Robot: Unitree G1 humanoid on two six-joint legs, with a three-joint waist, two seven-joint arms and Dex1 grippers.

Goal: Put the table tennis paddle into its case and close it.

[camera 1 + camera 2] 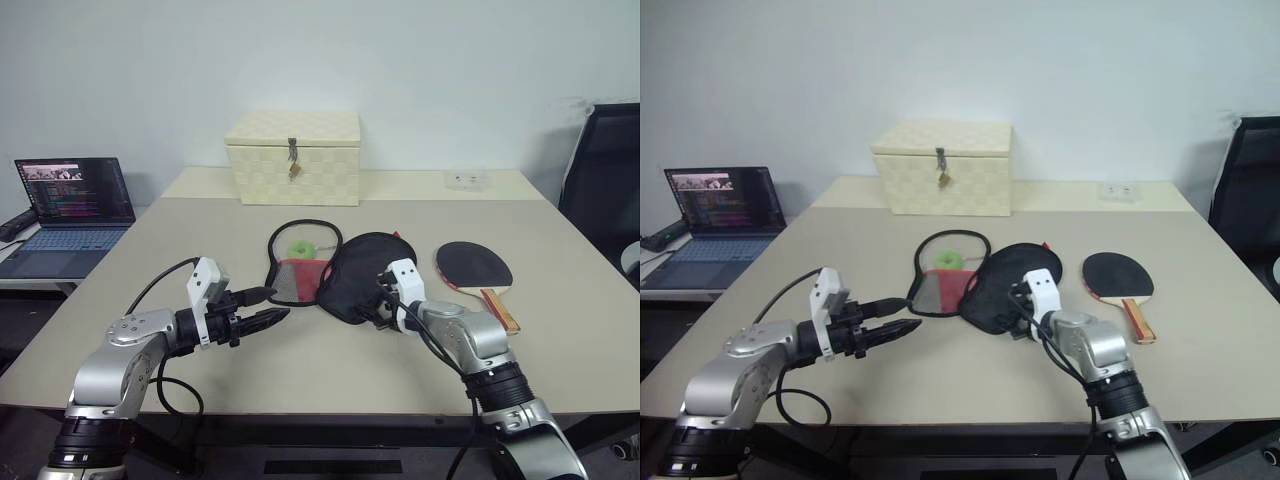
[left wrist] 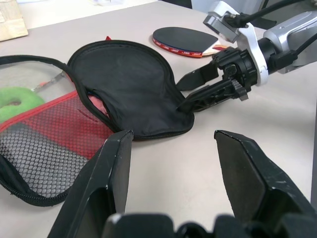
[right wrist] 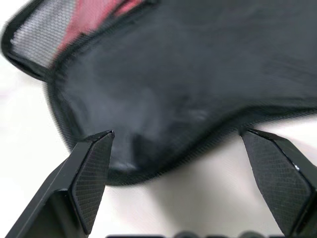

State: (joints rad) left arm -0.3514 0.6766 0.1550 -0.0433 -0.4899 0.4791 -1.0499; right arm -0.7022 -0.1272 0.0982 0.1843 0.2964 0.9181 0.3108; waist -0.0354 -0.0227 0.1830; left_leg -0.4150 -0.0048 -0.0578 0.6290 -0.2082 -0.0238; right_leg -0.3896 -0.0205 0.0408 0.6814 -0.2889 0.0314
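Case [image 1: 345, 275] unzipped, black flap edge between open right tool [image 2: 190, 91] fingers.

Right gripper [image 3: 178, 144] has both black fingers [image 3: 91, 173] spread wide, with textured inner pads facing each other. Between and just beyond them lies the case's [image 3: 198, 79] black fabric flap, its rounded corner edge with zip trim pointing toward the gap. One corner shows the red panel [image 3: 94, 20] and black mesh [image 3: 37, 34]. Pale table [image 3: 198, 198] sits under the fingers. Fingers apart from the fabric, nothing gripped.
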